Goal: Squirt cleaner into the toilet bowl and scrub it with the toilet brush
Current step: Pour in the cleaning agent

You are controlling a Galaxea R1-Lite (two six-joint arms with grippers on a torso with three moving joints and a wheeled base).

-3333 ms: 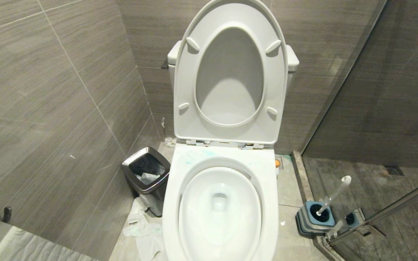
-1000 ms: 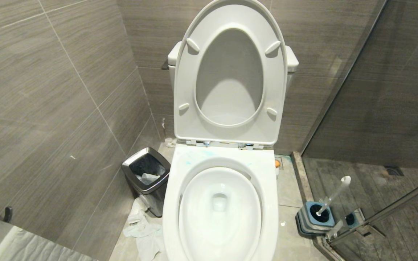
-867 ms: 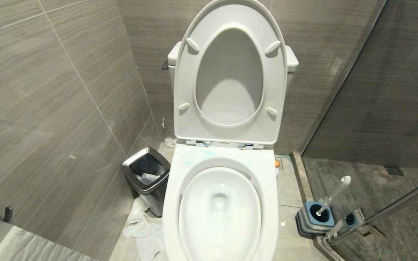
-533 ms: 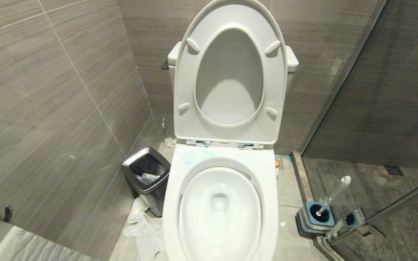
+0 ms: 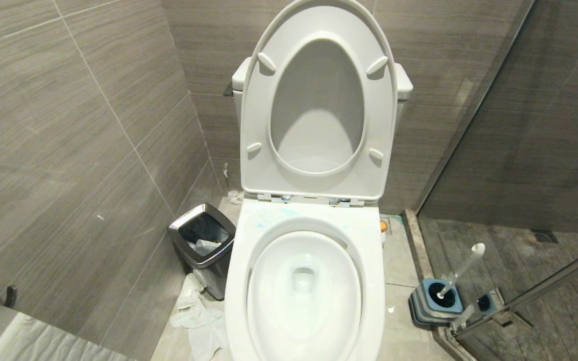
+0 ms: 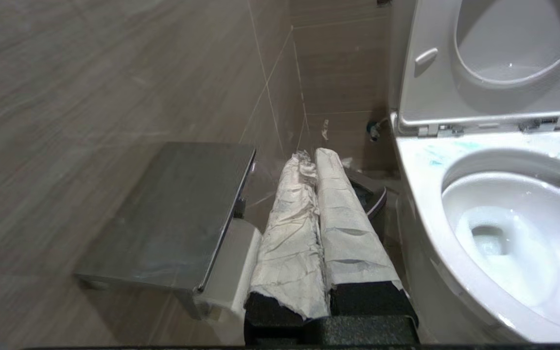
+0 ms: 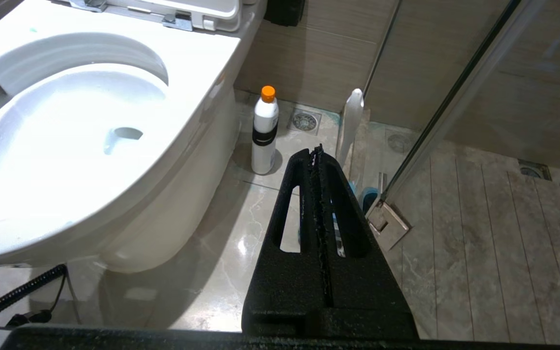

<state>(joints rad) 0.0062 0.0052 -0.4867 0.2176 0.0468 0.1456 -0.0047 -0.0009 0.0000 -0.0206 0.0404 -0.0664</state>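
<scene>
Beside the toilet on its right, the cleaner (image 7: 265, 130) is standing upright on the floor with its orange cap on, close to the base of the toilet bowl (image 5: 303, 296), and nothing is gripping it. Further right, by the glass partition, the toilet brush (image 5: 462, 271) is leaning in its blue-grey holder (image 5: 432, 303), untouched. Both arms are sitting out of the head view: the left gripper (image 6: 316, 160) is pointing toward the wall corner on the bowl's left, its paper-wrapped fingers (image 6: 289, 218) pressed together and holding nothing, and the right gripper (image 7: 317, 154) is hanging above the floor near the bottle and brush, its fingers likewise closed and empty. Faint teal smears are showing on the rim behind the bowl, but the bowl itself is looking clean and white, so whether the squirting and scrubbing are finished or yet to start is hard to judge.
</scene>
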